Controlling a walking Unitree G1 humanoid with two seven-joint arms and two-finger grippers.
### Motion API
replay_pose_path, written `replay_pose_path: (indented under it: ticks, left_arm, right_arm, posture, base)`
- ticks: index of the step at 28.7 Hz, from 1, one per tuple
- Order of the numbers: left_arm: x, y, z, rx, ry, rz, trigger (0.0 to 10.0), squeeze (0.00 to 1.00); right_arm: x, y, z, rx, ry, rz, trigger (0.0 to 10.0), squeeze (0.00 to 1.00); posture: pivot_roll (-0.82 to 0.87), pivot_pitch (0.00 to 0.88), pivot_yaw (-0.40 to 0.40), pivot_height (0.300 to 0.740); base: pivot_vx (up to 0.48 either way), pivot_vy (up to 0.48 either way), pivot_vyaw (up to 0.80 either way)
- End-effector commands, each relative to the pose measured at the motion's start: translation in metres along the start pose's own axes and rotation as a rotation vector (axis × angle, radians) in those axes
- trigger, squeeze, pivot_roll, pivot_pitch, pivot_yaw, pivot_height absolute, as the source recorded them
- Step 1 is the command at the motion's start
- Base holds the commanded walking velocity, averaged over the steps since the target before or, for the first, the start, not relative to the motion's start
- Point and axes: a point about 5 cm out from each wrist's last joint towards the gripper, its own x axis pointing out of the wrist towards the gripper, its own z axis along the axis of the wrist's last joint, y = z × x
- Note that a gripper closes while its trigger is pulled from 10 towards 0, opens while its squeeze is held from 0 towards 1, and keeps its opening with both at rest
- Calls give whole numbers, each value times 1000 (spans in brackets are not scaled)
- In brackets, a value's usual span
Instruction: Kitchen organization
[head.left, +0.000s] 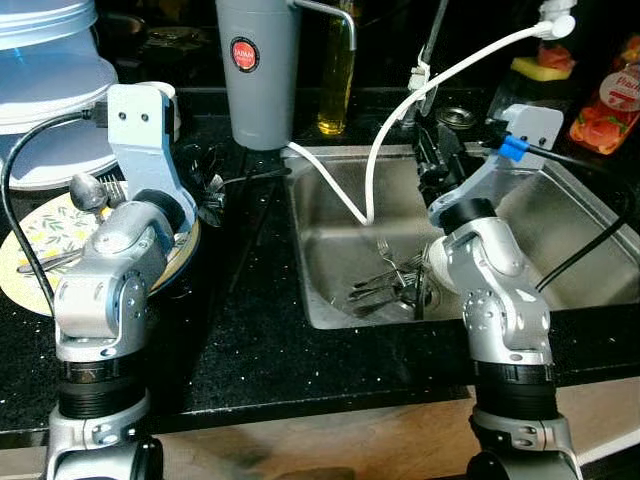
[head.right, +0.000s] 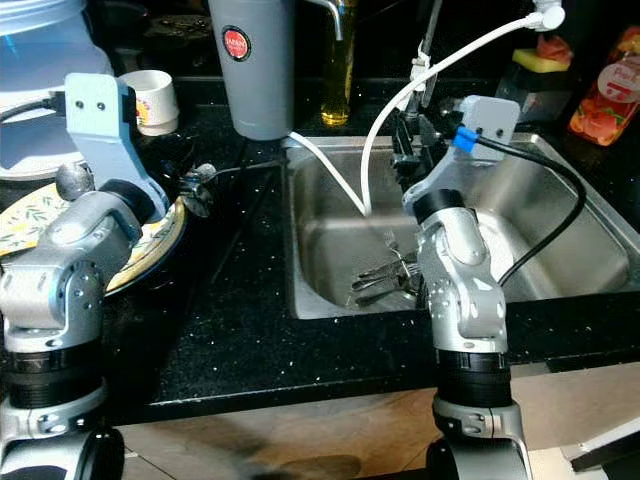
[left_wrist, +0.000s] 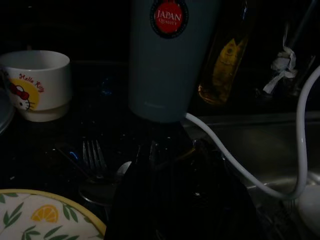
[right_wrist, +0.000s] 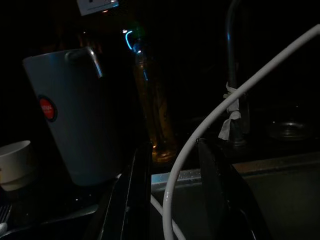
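Several forks (head.left: 390, 285) lie in a heap on the floor of the steel sink (head.left: 330, 225). My right gripper (head.left: 430, 160) is raised over the sink's back edge, well above the forks. In the right wrist view its fingers (right_wrist: 139, 195) stand open, with a white hose (right_wrist: 200, 135) running across the gap. My left gripper (head.left: 207, 188) hovers over the black counter beside a lemon-patterned plate (head.left: 35, 240). A spoon (head.left: 88, 190) rests on that plate. The left wrist view shows a fork (left_wrist: 92, 157) lying on the counter just ahead of the gripper.
A tall grey jug (head.left: 258, 70) and an oil bottle (head.left: 337, 75) stand behind the sink's left corner. A Hello Kitty cup (left_wrist: 35, 85) sits at the back left near stacked plastic containers (head.left: 45, 70). A sponge (head.left: 545, 65) and a red bottle (head.left: 610, 100) are at the back right.
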Motion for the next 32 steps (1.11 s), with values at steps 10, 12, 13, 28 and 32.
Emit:
replay_pose_path:
  ticks: [10, 12, 13, 28, 32]
  left_arm:
    - [4, -3, 2, -16, -45, 26, 10000, 0]
    - [4, -3, 2, -21, -44, 28, 10000, 0]
    - [4, -3, 1, -31, -45, 28, 10000, 0]
    - [6, -5, 2, 15, -61, 35, 10000, 0]
    - [6, -5, 2, 10, -66, 38, 10000, 0]
  right_arm:
    - [0, -6, -6, 28, 40, -51, 10000, 0]
    - [0, -7, -7, 28, 42, -54, 10000, 0]
    - [0, -8, -7, 27, 44, -56, 10000, 0]
    - [1, -10, -7, 32, 46, -63, 10000, 0]
    - [1, -10, -6, 33, 45, -62, 10000, 0]
  posture:
    - [158, 52, -21, 740]
    - [158, 52, -21, 740]
    - [158, 52, -21, 740]
    - [152, 50, -24, 740]
    - [152, 50, -24, 740]
  base:
    - [0, 0, 0]
    - [0, 0, 0]
    - [0, 0, 0]
    - [0, 0, 0]
    - [0, 0, 0]
